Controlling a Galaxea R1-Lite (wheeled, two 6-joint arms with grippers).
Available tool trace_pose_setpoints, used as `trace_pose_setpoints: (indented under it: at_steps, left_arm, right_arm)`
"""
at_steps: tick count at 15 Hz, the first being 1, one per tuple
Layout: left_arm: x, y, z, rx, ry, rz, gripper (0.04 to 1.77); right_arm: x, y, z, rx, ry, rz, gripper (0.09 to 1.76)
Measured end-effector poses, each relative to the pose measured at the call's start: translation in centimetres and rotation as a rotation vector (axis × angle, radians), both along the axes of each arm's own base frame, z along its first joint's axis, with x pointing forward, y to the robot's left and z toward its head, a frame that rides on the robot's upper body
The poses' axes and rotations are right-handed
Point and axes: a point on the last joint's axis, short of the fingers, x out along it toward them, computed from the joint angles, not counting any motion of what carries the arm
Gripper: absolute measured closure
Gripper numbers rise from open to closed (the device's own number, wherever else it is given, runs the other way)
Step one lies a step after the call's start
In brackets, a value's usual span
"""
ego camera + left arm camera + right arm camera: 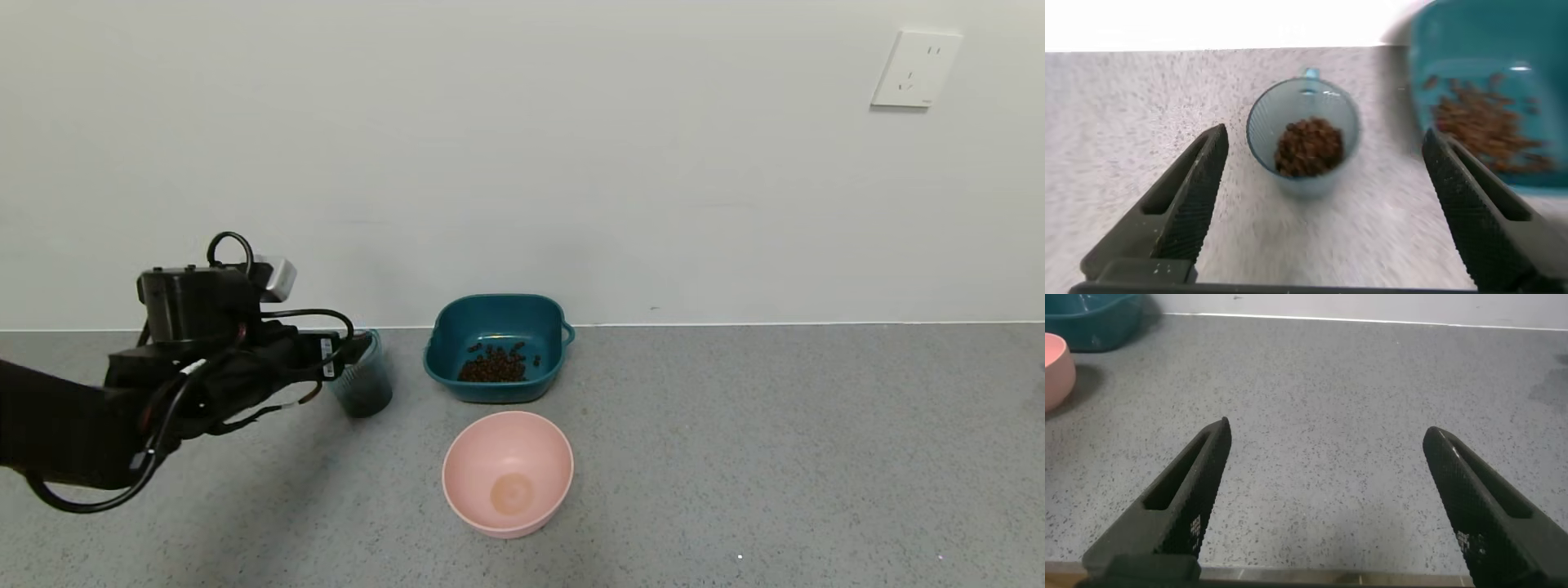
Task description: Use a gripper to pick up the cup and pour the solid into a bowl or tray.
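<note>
The grey-teal cup stands upright on the speckled floor, left of the dark teal basin. It holds brown pellets. More brown pellets lie in the basin. My left gripper is just left of the cup and above its rim, open and empty. In the left wrist view the cup stands ahead of my left gripper, clear of both fingers. My right gripper is open over bare floor and is out of the head view.
A round pale pink bowl stands empty in front of the basin. The white wall runs close behind the basin and cup. A wall socket is high on the right. Speckled grey floor lies to the right.
</note>
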Motion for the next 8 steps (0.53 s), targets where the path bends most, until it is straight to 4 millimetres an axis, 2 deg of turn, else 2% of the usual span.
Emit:
trace_pose_setpoints:
  at_steps: [3, 5, 8]
  left_arm:
    - [-3.6, -0.3, 5.6, -0.008, 0.008, -0.037, 0.11]
    - [-6.6, -0.2, 9.1, -0.021, -0.002, -0.074, 0.11]
    - [-11.8, 0.2, 12.4, -0.039, -0.038, -0.132, 0.1]
  right_arm:
    - [0.0, 0.0, 0.0, 0.0, 0.0, 0.0, 0.14]
    - [0.0, 0.0, 0.0, 0.0, 0.0, 0.0, 0.14]
    - [0.0, 0.0, 0.0, 0.0, 0.0, 0.0, 0.14]
